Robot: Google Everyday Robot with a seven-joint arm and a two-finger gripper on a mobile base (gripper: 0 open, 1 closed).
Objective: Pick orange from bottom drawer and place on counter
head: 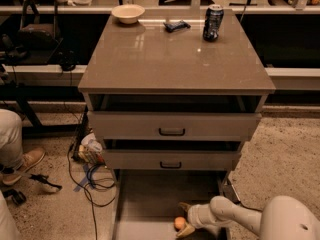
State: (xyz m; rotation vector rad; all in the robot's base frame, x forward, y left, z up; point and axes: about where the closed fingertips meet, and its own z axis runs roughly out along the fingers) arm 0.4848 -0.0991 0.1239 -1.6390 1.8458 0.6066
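The orange (179, 223) lies on the floor of the pulled-out bottom drawer (150, 194), near its front right. My gripper (184, 219) reaches in from the right on a white arm. Its fingers (185, 229) stand open on either side of the orange, one behind it and one in front. The counter (175, 54) is the glossy grey-brown top of the cabinet, far above the gripper.
On the counter stand a cream bowl (128, 13), a dark soda can (213, 22) and a small dark packet (177, 25). Two grey drawer fronts with black handles (171, 131) sit above the open drawer. Cables and a bag (90, 151) lie left; a person's shoe (22, 164) is far left.
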